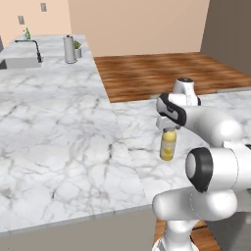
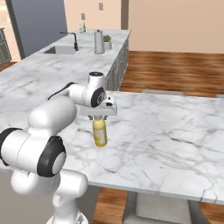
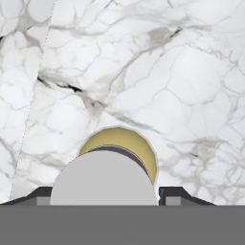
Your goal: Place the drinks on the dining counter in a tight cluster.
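Juice bottle at dining surface, jaws open around its cap end.
Dining surface [image 2: 175, 131] bare around the spot; arm [image 2: 52, 113] reaches over it; yellow juice bottle [image 2: 99, 132] upright under the gripper [image 2: 99, 117], jaws open around its top, base at or just above marble, can't tell.

juice bottle [image 3: 119, 143] base hidden under its cap, fingers [image 3: 172, 194] barely visible
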